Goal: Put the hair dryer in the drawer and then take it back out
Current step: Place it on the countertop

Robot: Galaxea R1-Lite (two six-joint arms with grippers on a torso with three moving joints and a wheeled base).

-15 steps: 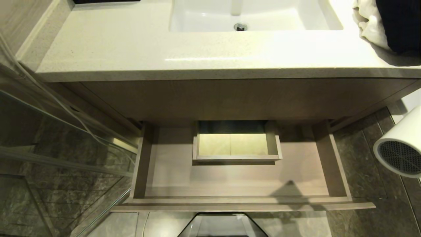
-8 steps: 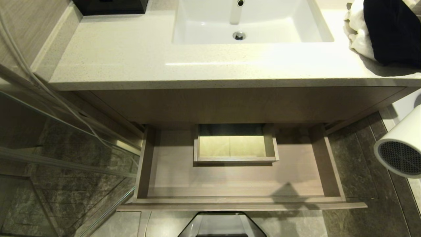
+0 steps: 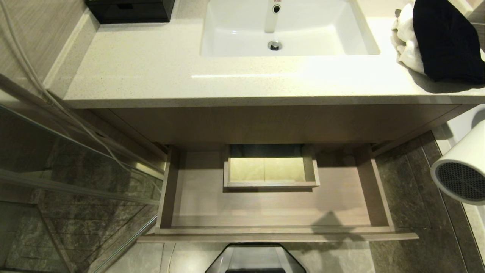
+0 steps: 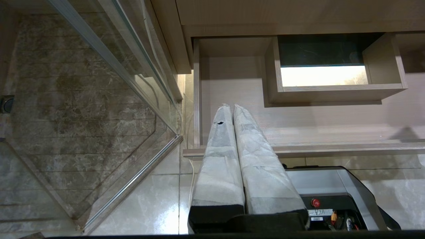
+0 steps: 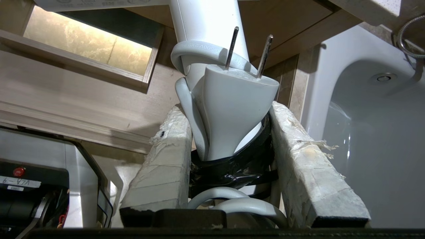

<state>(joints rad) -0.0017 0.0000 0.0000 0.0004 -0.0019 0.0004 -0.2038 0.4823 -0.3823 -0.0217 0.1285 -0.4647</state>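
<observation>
The left gripper point(image 4: 232, 109) hangs idle over the left front corner of the open drawer point(image 3: 379, 197), its taped fingers point(image 4: 219, 156) pressed together on nothing. The drawer lies pulled out below the counter point(image 3: 151, 68), nothing visible inside but its boxed cut-out point(image 3: 271, 168). Off to the right, outside the drawer and above the floor, the right gripper point(image 5: 229, 132) clamps the hair dryer point(image 3: 460, 170), apparently around its cord-wrapped handle, plug point(image 5: 232, 109) foremost. The barrel points roughly toward the camera, so the drawer lies to the dryer's right.
</observation>
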